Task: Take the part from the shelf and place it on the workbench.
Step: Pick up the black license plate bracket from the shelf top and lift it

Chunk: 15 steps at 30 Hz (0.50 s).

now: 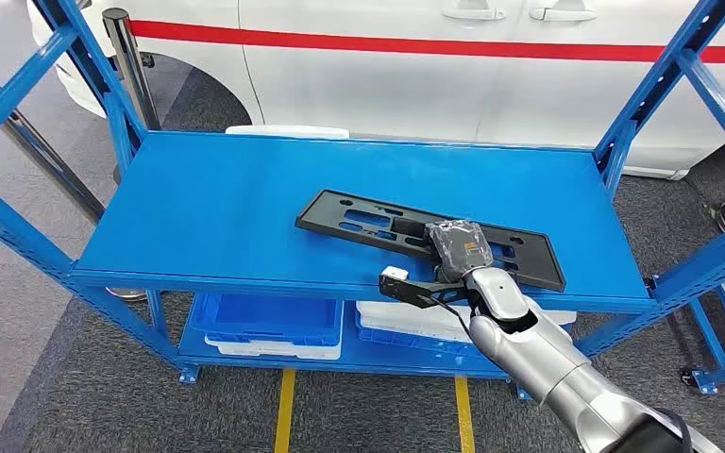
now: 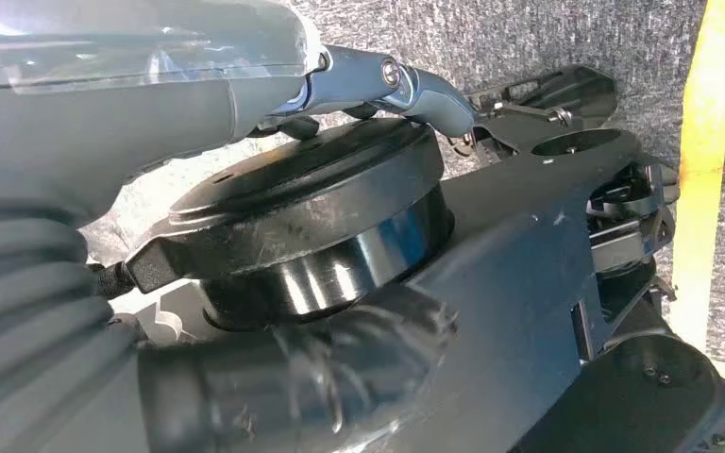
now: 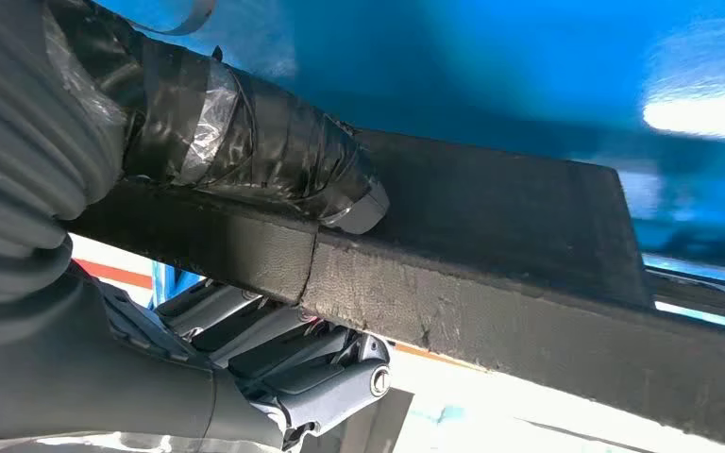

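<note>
Bare grey fingers lying flat on top of the part [image 3: 491, 236], with the thumb [image 3: 326, 392], wrapped in dark tape, tucked under its edge, so pinching the part from both sides. Right hand [image 1: 461, 247] gripping near the right-of-middle stretch of the part [image 1: 368, 219], right at the front edge of the shelf [image 1: 217, 208]. Long flat black plate with cutouts, still lying on the blue top shelf, angled a bit, one end toward the middle and the other toward the right post. Silver right arm [image 1: 538, 354] coming up from the lower right. Left hand [image 2: 378, 80] hanging low over grey carpet and a yellow floor line [image 2: 708, 151]; those fingers are open. Blue bins [image 1: 264, 321] on the lower shelf, white car [image 1: 415, 66] with a red stripe right behind.
</note>
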{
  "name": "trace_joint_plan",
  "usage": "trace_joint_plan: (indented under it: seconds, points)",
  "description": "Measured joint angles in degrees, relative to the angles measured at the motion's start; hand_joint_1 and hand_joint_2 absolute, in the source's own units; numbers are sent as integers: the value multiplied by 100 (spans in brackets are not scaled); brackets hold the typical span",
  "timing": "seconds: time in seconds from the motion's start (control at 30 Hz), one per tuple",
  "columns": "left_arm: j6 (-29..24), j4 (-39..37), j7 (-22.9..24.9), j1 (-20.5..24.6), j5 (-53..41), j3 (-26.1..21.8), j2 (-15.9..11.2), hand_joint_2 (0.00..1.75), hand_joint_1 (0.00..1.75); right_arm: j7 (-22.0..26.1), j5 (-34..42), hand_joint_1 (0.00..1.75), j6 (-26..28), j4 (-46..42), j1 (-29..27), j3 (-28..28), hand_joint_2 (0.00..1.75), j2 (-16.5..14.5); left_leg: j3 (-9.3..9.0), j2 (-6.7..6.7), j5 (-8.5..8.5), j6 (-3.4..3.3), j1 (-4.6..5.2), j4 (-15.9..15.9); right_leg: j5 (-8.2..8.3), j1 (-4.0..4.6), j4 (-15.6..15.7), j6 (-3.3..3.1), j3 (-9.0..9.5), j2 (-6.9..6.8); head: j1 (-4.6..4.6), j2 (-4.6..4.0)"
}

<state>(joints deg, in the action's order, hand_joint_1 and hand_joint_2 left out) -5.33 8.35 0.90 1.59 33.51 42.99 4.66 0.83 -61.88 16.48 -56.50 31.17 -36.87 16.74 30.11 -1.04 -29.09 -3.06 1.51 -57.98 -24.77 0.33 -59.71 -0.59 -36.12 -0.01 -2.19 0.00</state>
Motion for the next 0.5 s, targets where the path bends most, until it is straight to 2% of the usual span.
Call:
trace_joint_plan:
  seconds: [0.17, 0.23, 0.4, 0.5]
  points:
    - [-23, -2, -67, -17, 134, -2, 0, 175, 0, 15, -45, 175, 4, -97, -44, -3, 175, -32, 4, 0, 0, 0, 0, 1, 0, -2, -1, 0, 1, 1, 0, 0]
    - [-121, -2, -168, -40, 246, -17, 12, 175, 0, -14, -131, 175, -30, -132, -27, -23, 175, -153, 14, 6, -1, 0, -1, 2, 0, -5, -4, 0, 1, 5, 0, 0]
    - [-578, -2, -396, -61, 373, -54, 109, 175, 0, -345, -334, 175, -237, -74, 301, -344, 175, -954, 6, 79, -10, 12, -6, 3, 7, -11, -7, -9, -18, 76, 0, 0]
    - [-597, -2, -459, -73, 395, -72, 133, 175, 0, -318, -294, 175, -180, -51, 509, -505, 175, -1306, 1, 46, -2, 18, -6, 3, 7, 1, -13, -11, -21, 44, 0, 0]
